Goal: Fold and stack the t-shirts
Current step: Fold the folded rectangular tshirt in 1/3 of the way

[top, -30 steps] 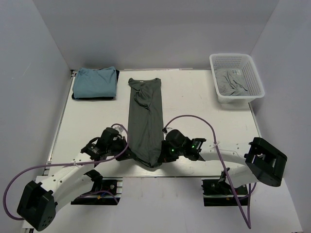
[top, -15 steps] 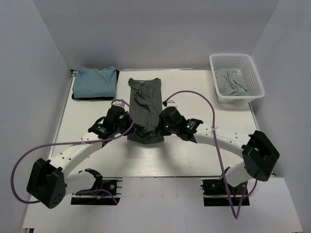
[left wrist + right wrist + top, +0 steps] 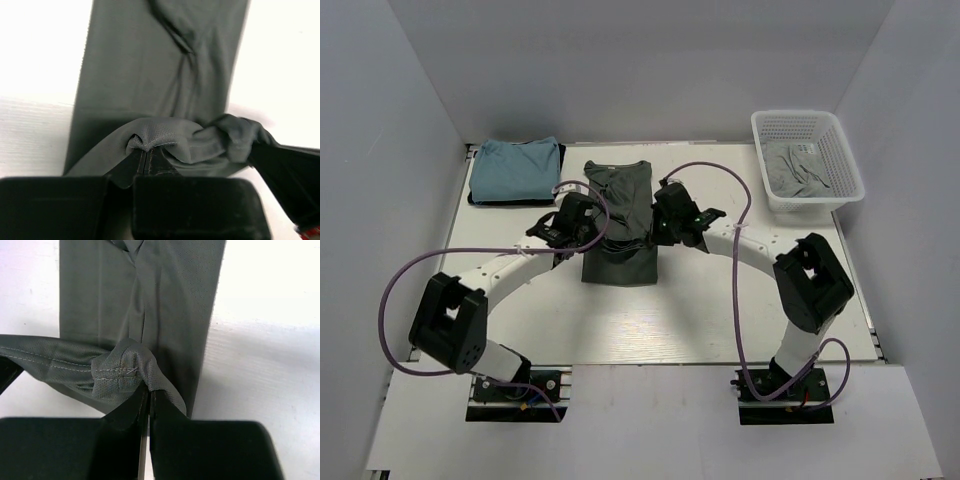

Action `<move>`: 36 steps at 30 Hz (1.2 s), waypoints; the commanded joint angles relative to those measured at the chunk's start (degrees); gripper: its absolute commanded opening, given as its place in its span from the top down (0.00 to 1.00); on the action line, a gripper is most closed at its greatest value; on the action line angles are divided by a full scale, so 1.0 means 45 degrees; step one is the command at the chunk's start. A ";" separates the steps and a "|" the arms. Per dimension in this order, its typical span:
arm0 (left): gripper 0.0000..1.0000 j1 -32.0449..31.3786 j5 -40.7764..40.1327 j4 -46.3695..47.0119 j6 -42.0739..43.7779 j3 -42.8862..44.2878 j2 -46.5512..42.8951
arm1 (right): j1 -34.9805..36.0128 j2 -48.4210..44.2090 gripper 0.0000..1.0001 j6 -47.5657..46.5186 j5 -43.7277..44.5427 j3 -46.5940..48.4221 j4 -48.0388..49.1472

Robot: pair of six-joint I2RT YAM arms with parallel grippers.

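Observation:
A dark grey-green t-shirt (image 3: 620,200) lies as a long narrow strip in the middle of the table, its lower half doubled up over itself. My left gripper (image 3: 588,232) is shut on the left corner of its hem (image 3: 145,142). My right gripper (image 3: 660,228) is shut on the right corner of the hem (image 3: 127,371). Both hold the hem above the strip's middle. A folded light teal-blue t-shirt (image 3: 516,170) lies at the far left on a darker folded one.
A white mesh basket (image 3: 808,160) at the far right holds a crumpled paler grey t-shirt (image 3: 795,168). The table's left edge runs close to the folded stack. White walls close in the back and sides.
Both grippers have carried the hem of the dark grey-green t-shirt from the near edge away toward the collar, doubling the strip over itself.

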 commanded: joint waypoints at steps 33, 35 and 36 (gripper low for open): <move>0.00 0.2878 0.1313 -0.1996 0.0672 0.5639 0.4217 | -0.1941 0.2612 0.18 -0.1386 -0.2415 0.4604 -0.0371; 0.00 0.2878 0.1429 -0.1880 0.0672 0.4683 0.3342 | -0.1804 0.1733 0.10 -0.1837 -0.3406 0.3143 0.0254; 0.00 0.2878 0.1294 -0.1879 0.0672 0.4331 0.2949 | -0.1745 0.1557 0.10 -0.2362 -0.3586 0.2826 0.0587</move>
